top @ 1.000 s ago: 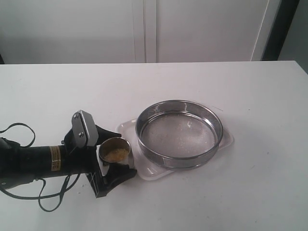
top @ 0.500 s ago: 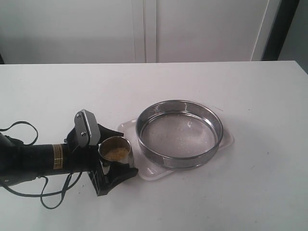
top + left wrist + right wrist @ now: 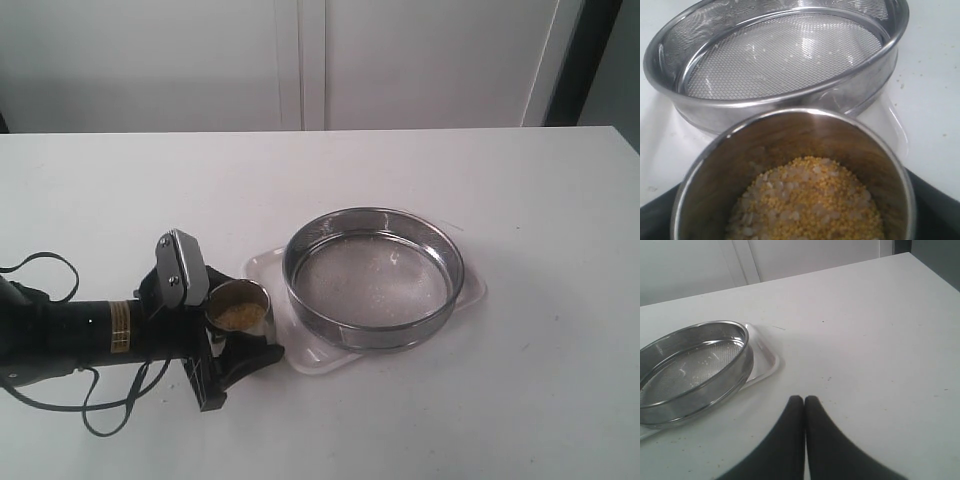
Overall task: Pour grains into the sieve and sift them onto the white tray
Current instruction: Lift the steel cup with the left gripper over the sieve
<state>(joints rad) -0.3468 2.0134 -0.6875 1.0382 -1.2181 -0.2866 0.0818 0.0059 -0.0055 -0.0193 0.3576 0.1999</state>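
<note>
My left gripper [image 3: 240, 318] is shut on a small steel cup [image 3: 238, 297], held just off the near-left corner of the white tray [image 3: 262, 263]. Yellow-golden grains [image 3: 810, 200] mixed with some paler kernels lie in the cup's bottom. The black fingers [image 3: 936, 210] show at either side of the cup [image 3: 790, 135]. The wide round sieve [image 3: 372, 272] sits on the tray, its mesh [image 3: 780, 55] bare but for a few specks. My right gripper [image 3: 804, 400] is shut on nothing, well above the table beside the sieve [image 3: 690, 365] and tray [image 3: 766, 360]; the exterior view does not show it.
The white table [image 3: 520, 200] spreads on all sides of the tray, with its far edge against a pale wall. The left arm's black cable [image 3: 40, 265] loops on the table at the far left. Tiny specks dot the tabletop [image 3: 865, 365].
The left gripper has closed on the cup. The sieve, tray and right gripper have not moved.
</note>
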